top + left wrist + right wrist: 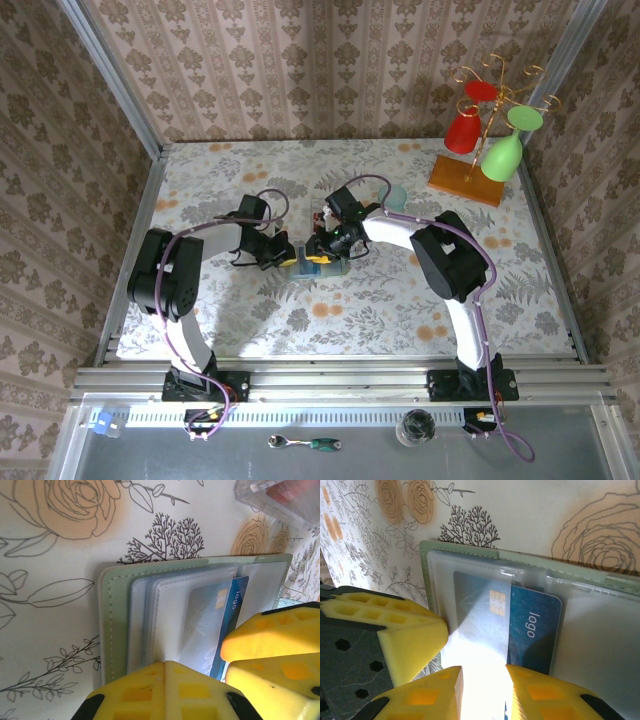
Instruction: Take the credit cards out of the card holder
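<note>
The card holder (117, 625) (423, 565) (335, 267) lies open on the flowered table, its clear sleeves facing up. A blue credit card (235, 605) (535, 625) printed "logo" sticks halfway out of one sleeve. My left gripper (166, 664) (288, 257) is shut, its joined tips resting on a sleeve page near the holder's left side. My right gripper (484, 680) (322, 248) hovers over the lower part of the blue card with its jaws apart and nothing visibly pinched; one finger covers the card's lower right corner. The two grippers nearly touch.
A clear plastic box (280, 500) holding a red card sits just beyond the holder. Farther back are a pale teal cup (397, 196) and a rack (468, 178) hung with red and green glasses. Patterned walls enclose the table on three sides.
</note>
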You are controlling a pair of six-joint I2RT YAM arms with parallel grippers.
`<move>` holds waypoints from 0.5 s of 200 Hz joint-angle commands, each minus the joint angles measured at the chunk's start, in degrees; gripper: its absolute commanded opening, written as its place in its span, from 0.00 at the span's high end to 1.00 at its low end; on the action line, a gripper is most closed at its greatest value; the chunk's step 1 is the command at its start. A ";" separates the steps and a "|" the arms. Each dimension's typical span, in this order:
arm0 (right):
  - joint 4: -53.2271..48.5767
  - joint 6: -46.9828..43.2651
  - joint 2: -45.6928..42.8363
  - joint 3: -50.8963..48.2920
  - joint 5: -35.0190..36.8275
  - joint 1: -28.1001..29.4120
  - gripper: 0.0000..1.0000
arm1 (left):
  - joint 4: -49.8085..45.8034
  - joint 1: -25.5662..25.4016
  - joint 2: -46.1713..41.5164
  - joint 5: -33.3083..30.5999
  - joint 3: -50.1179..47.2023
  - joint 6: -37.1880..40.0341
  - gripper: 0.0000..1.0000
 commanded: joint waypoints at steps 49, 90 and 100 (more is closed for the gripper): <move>-2.73 -1.96 -2.97 0.46 2.09 -1.26 0.72 | -2.12 0.08 -0.20 0.24 0.80 1.27 0.96; -2.79 -2.41 -3.37 -0.04 2.09 -1.70 0.72 | -2.94 -0.46 -1.11 0.62 2.11 0.90 0.96; -2.83 -2.41 -3.45 -0.17 2.26 -1.87 0.72 | -2.83 -0.71 -1.05 0.71 2.27 0.91 0.95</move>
